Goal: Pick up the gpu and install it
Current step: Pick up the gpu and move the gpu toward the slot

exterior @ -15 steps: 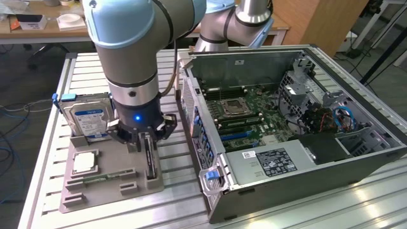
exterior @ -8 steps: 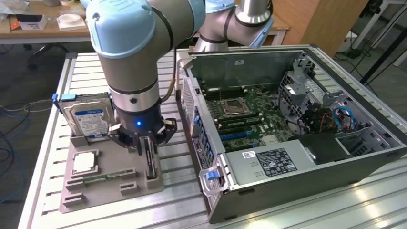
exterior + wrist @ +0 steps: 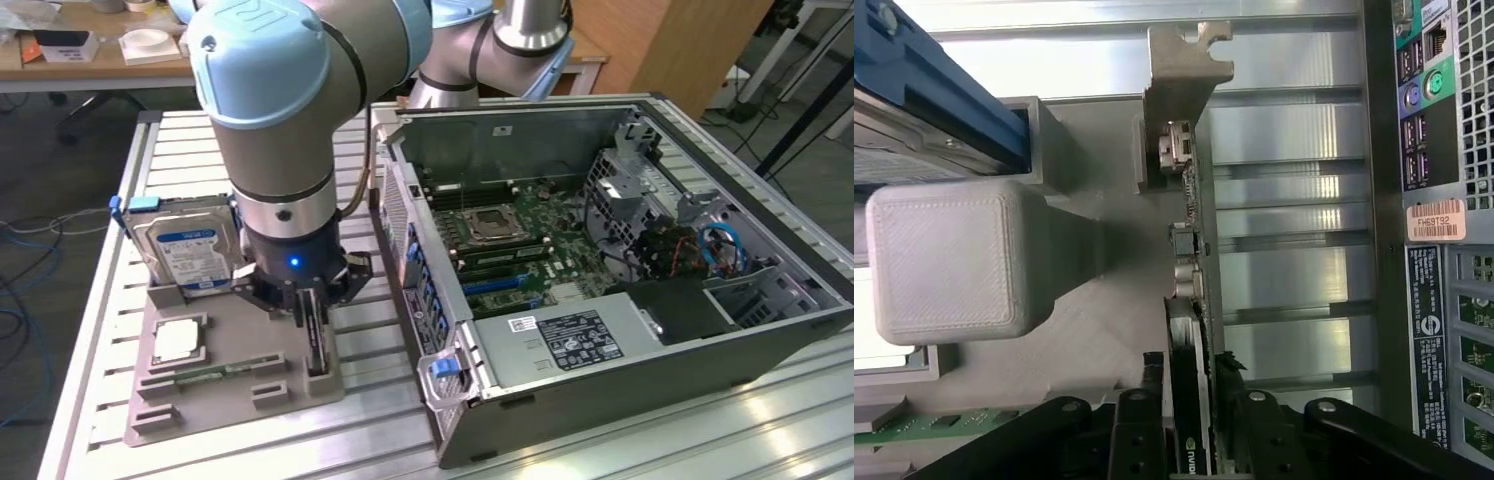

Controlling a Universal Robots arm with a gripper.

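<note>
The thin, dark rectangular gpu card [image 3: 316,340] with a silver metal bracket stands on edge in the grey plastic holder tray [image 3: 200,405] on the slatted aluminium bench [image 3: 387,430]. The jaws straddle it, spread wide and gripping nothing.

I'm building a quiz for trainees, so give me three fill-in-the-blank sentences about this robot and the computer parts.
1. The gripper stands with its jaws either side of the ___.
2. The hard drive stands on the exterior view's ___ of the gripper.
3. The computer case has its side ___, baring the motherboard.
Missing: gpu; left; open
</note>
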